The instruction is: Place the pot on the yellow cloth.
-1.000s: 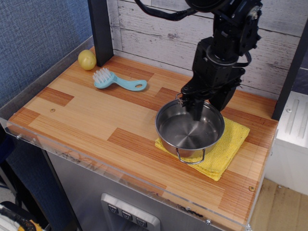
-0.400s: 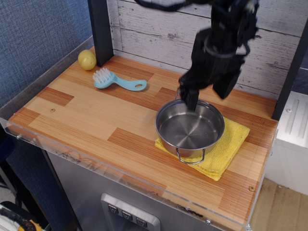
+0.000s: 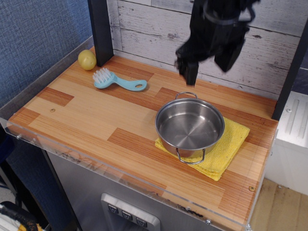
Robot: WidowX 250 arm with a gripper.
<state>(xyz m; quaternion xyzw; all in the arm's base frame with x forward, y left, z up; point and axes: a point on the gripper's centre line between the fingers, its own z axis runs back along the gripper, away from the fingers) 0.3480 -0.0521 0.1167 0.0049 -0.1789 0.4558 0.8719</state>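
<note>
Since a second ago the pincer has risen out of the pot and now hangs empty above its far rim, fingers spread apart. That pot sits upright on the yellow cloth at the right of the table, its left edge overhanging the cloth onto bare wood, so a nudge could tip or slide it. Its two handles line up near to far.
</note>
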